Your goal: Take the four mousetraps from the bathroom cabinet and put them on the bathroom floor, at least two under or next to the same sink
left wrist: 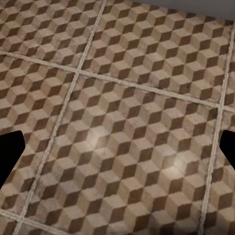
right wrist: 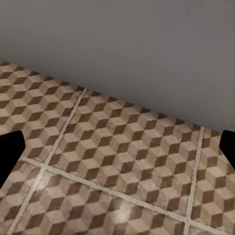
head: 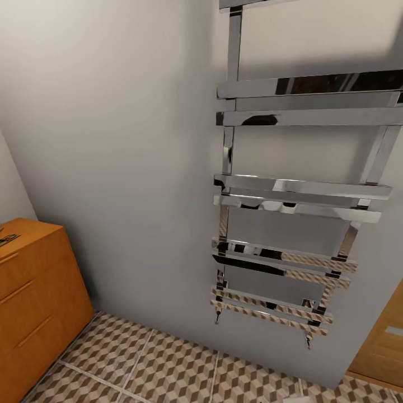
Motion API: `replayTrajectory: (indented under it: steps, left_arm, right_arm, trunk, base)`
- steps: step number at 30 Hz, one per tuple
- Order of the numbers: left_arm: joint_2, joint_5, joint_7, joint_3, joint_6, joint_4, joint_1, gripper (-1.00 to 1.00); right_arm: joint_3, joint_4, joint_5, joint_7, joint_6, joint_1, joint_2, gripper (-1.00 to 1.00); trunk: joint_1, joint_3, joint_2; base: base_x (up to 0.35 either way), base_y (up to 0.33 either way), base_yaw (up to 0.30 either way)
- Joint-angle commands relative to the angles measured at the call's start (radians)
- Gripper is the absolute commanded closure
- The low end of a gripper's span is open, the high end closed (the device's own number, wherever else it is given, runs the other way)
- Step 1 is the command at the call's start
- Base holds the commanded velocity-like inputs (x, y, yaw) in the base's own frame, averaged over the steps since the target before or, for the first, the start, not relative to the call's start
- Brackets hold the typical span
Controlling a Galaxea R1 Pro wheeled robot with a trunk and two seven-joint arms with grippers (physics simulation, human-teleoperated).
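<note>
We are facing the wall left of the chrome towel rail [head: 291, 190]; the cabinet [head: 33, 291] is sitting further left, so both grippers, left gripper [left wrist: 117, 147] and right gripper [right wrist: 117, 147], are hanging spread and empty over the bathroom floor [head: 168, 369].

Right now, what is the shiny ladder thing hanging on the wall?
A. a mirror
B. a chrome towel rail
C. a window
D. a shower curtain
B: the chrome towel rail is a set of flat shiny bars fixed on the grey wall, above the cube-patterned floor and to the right of the orange-brown cabinet.

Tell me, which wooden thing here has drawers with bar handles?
The orange-brown cabinet at the left; the wooden door at the right shows a flat panel, no drawers.
</note>
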Motion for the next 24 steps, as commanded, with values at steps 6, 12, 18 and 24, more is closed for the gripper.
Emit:
replayTrajectory:
  steps: [6, 12, 18, 24]
  left_arm:
    - [0.000, 0.000, -0.001, 0.000, -0.004, 0.000, -0.001, -1.00]
    - [0.000, 0.000, -0.001, 0.000, -0.005, -0.001, 0.000, -1.00]
    - [0.000, 0.000, -0.001, 0.000, -0.007, -0.003, 0.000, -1.00]
    - [0.000, 0.000, -0.001, 0.000, -0.007, -0.003, 0.000, -1.00]
  right_arm:
    - [0.028, 0.016, 0.005, -0.004, -0.010, -0.001, -0.001, -1.00]
    - [0.032, 0.021, 0.004, -0.004, -0.038, -0.001, -0.001, -1.00]
    - [0.033, 0.022, 0.004, -0.004, -0.062, -0.001, 0.000, -1.00]
    - [0.034, 0.024, 0.003, -0.004, -0.066, -0.001, 0.001, -1.00]
  trunk:
    - [0.000, -0.001, -0.001]
    - [0.000, -0.001, -0.001]
    - [0.000, -0.001, -0.001]
    - [0.000, -0.001, -0.001]
  base:
    - [0.000, 0.000, 0.000]
    - [0.000, 0.000, 0.000]
    - [0.000, 0.000, 0.021]
    - [0.000, 0.000, 0.195]
